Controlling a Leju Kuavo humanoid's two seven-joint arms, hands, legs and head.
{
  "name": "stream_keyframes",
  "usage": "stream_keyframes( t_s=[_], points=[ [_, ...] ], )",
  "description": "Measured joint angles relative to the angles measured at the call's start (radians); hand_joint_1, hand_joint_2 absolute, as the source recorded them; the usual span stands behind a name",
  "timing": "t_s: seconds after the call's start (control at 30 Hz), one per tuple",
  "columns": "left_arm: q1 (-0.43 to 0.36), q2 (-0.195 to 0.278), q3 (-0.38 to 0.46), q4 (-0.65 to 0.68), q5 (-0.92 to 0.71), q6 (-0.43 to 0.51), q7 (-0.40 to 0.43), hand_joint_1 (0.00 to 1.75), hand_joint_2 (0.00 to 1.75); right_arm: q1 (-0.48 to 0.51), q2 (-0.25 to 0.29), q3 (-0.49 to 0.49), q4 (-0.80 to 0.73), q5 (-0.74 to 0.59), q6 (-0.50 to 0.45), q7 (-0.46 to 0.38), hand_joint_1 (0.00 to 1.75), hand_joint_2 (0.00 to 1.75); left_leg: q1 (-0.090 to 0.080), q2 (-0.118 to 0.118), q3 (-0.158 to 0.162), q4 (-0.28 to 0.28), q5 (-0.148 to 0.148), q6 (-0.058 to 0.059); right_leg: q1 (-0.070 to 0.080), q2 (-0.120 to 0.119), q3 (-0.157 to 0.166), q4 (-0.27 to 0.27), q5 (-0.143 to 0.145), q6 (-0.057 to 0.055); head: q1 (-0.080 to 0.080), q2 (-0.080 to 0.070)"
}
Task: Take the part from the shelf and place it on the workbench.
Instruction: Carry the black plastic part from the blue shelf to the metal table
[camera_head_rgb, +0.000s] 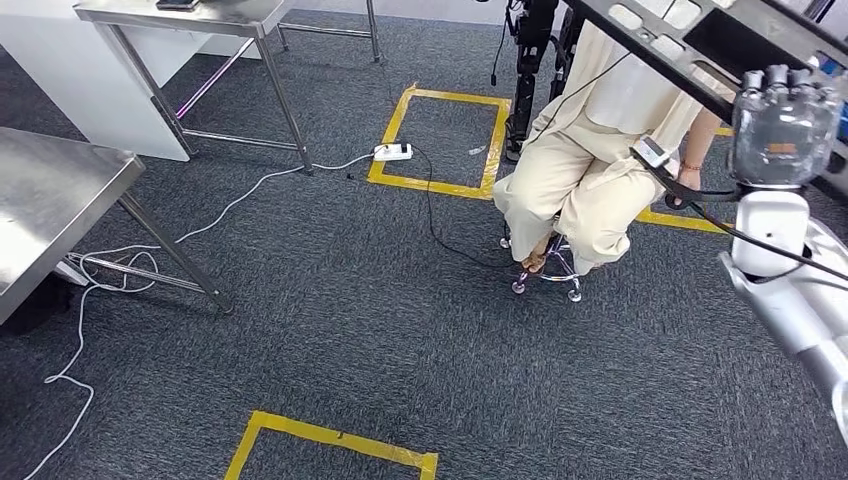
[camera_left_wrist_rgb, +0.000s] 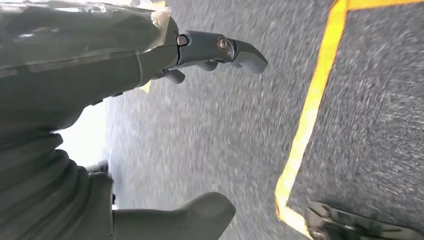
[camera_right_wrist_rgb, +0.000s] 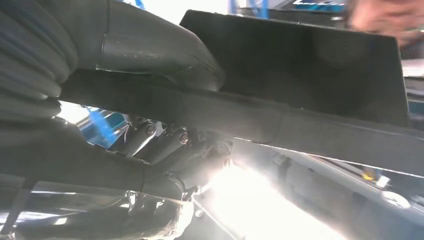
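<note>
My right hand (camera_head_rgb: 785, 120) is raised at the far right of the head view and grips a long black part (camera_head_rgb: 690, 35) that runs up and to the left across the corner. In the right wrist view the thick thumb (camera_right_wrist_rgb: 150, 50) lies over the black part (camera_right_wrist_rgb: 310, 80), with the darker fingers (camera_right_wrist_rgb: 165, 142) curled under it. My left hand (camera_left_wrist_rgb: 75, 80) hangs over the grey carpet, its fingers (camera_left_wrist_rgb: 225, 50) and thumb (camera_left_wrist_rgb: 200, 215) apart, holding nothing. A steel workbench (camera_head_rgb: 50, 195) stands at the left edge.
A second steel table (camera_head_rgb: 190, 15) stands at the back left. A person in cream clothes (camera_head_rgb: 580, 170) sits on a wheeled stool (camera_head_rgb: 548, 270) close to my right arm. White cables (camera_head_rgb: 240, 195) and a power strip (camera_head_rgb: 392, 152) lie on the carpet among yellow tape squares (camera_head_rgb: 440, 140).
</note>
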Motion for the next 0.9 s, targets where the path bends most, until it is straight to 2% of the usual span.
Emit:
stream_keyframes(
  t_s=[0.03,0.07,0.1,0.17,0.2,0.23,0.27,0.33,0.37,0.43,0.5,0.53,0.57,0.6,0.67,0.7,0.73,0.77,0.83,0.9],
  points=[
    [0.000,-0.001,0.008,0.002,-0.003,-0.002,-0.002,0.00,1.75,-0.027,0.026,0.026,0.031,0.000,0.000,0.000,1.75,1.75,0.001,0.002,-0.028,0.046,-0.012,0.001,0.003,-0.004,0.000,0.000,-0.001,-0.001,0.000,0.000],
    [0.000,-0.001,0.013,0.003,-0.009,-0.005,-0.009,0.00,1.75,-0.051,0.049,0.049,0.061,0.000,0.002,0.000,1.75,1.75,0.001,0.003,-0.039,0.059,-0.005,0.003,0.007,-0.010,0.000,0.000,-0.001,-0.002,0.000,0.000],
    [0.000,-0.002,0.016,0.004,-0.019,-0.007,-0.018,0.00,1.75,-0.072,0.069,0.070,0.085,0.000,0.007,0.000,1.75,1.75,0.001,0.005,-0.030,0.030,0.020,0.007,0.009,-0.016,0.001,0.000,-0.002,-0.003,0.000,0.000],
    [-0.001,-0.002,0.018,0.005,-0.040,-0.007,-0.037,0.00,1.75,-0.111,0.096,0.101,0.115,0.000,0.022,0.000,1.75,1.75,-0.004,0.027,0.034,-0.103,0.091,0.016,0.011,-0.029,0.003,0.000,-0.003,-0.005,0.001,0.000],
    [-0.003,-0.002,0.018,0.005,-0.050,-0.005,-0.045,0.00,1.75,-0.131,0.106,0.115,0.124,0.000,0.030,0.000,1.75,1.75,-0.010,0.043,0.065,-0.165,0.115,0.021,0.013,-0.036,0.004,-0.001,-0.004,-0.005,0.001,0.000],
    [-0.004,-0.002,0.018,0.005,-0.056,-0.003,-0.050,0.00,1.75,-0.149,0.114,0.128,0.131,0.000,0.037,0.000,1.75,1.75,-0.015,0.054,0.085,-0.207,0.129,0.026,0.014,-0.044,0.004,-0.001,-0.005,-0.004,0.001,0.000],
    [-0.005,-0.001,0.018,0.005,-0.062,-0.001,-0.055,0.00,1.75,-0.162,0.121,0.140,0.137,0.000,0.042,0.001,1.75,1.75,-0.020,0.060,0.093,-0.225,0.131,0.029,0.015,-0.051,0.005,-0.003,-0.005,-0.003,0.001,0.000],
    [-0.006,0.001,0.018,0.005,-0.071,0.004,-0.064,0.00,1.75,-0.179,0.136,0.158,0.143,0.000,0.047,0.001,1.75,1.75,-0.023,0.047,0.099,-0.242,0.136,0.038,0.019,-0.063,0.009,-0.005,-0.007,0.001,0.001,0.000],
    [-0.006,0.001,0.018,0.005,-0.076,0.006,-0.068,0.00,1.75,-0.181,0.141,0.163,0.143,0.000,0.047,0.001,1.75,1.75,-0.022,0.040,0.107,-0.253,0.142,0.043,0.020,-0.057,0.008,0.001,-0.012,0.002,0.001,0.000],
    [-0.008,0.001,0.018,0.005,-0.085,0.008,-0.076,0.00,1.75,-0.182,0.153,0.167,0.143,0.000,0.041,0.001,1.75,1.75,-0.017,0.023,0.123,-0.274,0.154,0.051,0.023,-0.025,-0.019,0.067,-0.045,-0.004,0.002,0.000],
    [-0.010,0.001,0.018,0.005,-0.091,0.004,-0.082,0.00,1.75,-0.173,0.167,0.165,0.144,0.000,0.039,0.001,1.75,1.75,-0.017,0.006,0.126,-0.276,0.156,0.055,0.020,0.001,-0.082,0.194,-0.096,-0.012,0.005,0.000],
    [-0.010,0.001,0.018,0.005,-0.093,-0.002,-0.084,0.00,1.75,-0.166,0.175,0.164,0.143,0.000,0.045,0.002,1.75,1.75,-0.016,-0.004,0.126,-0.276,0.156,0.055,0.019,0.004,-0.111,0.245,-0.111,-0.011,0.007,0.000],
    [-0.009,0.001,0.018,0.005,-0.095,-0.008,-0.085,0.00,1.75,-0.159,0.183,0.165,0.142,0.000,0.057,0.001,1.75,1.75,-0.016,-0.015,0.127,-0.275,0.155,0.055,0.018,0.005,-0.125,0.265,-0.111,-0.005,0.007,0.000],
    [-0.008,0.001,0.018,0.005,-0.097,-0.014,-0.085,0.00,1.75,-0.154,0.191,0.166,0.139,0.000,0.070,0.001,1.75,1.75,-0.016,-0.027,0.127,-0.273,0.155,0.054,0.016,0.006,-0.120,0.243,-0.094,0.004,0.007,0.000],
    [-0.007,0.001,0.019,0.005,-0.101,-0.022,-0.085,0.00,1.75,-0.149,0.204,0.164,0.131,0.000,0.091,-0.009,1.75,1.75,-0.014,-0.051,0.126,-0.263,0.148,0.047,0.010,0.022,-0.063,0.110,-0.034,0.024,0.008,0.000],
    [-0.006,0.001,0.019,0.005,-0.102,-0.024,-0.085,0.00,1.75,-0.148,0.213,0.157,0.125,0.000,0.094,-0.025,1.75,1.75,-0.015,-0.062,0.123,-0.255,0.144,0.042,0.009,0.030,-0.033,0.048,-0.010,0.027,0.008,0.000],
    [-0.005,0.002,0.021,0.005,-0.103,-0.025,-0.084,0.00,1.75,-0.146,0.223,0.143,0.117,0.000,0.098,-0.048,1.75,1.75,-0.015,-0.070,0.117,-0.248,0.140,0.038,0.008,0.036,-0.013,0.008,0.003,0.024,0.009,0.000],
    [-0.003,0.003,0.023,0.005,-0.103,-0.025,-0.084,0.00,1.75,-0.142,0.234,0.125,0.106,-0.001,0.101,-0.073,1.75,1.75,-0.015,-0.077,0.112,-0.244,0.138,0.034,0.010,0.039,-0.006,-0.005,0.006,0.018,0.008,0.000],
    [0.002,0.004,0.027,0.005,-0.105,-0.026,-0.082,0.00,1.75,-0.136,0.256,0.086,0.075,-0.001,0.115,-0.110,1.75,1.75,-0.014,-0.086,0.104,-0.241,0.136,0.030,0.011,0.027,-0.005,-0.006,0.008,0.003,0.006,0.000],
    [0.007,0.005,0.029,0.005,-0.109,-0.024,-0.079,0.00,1.75,-0.138,0.270,0.061,0.035,-0.001,0.131,-0.120,1.75,1.75,-0.013,-0.066,0.090,-0.213,0.116,0.020,0.008,0.014,-0.003,-0.008,0.007,-0.009,0.002,0.000]
  ],
)
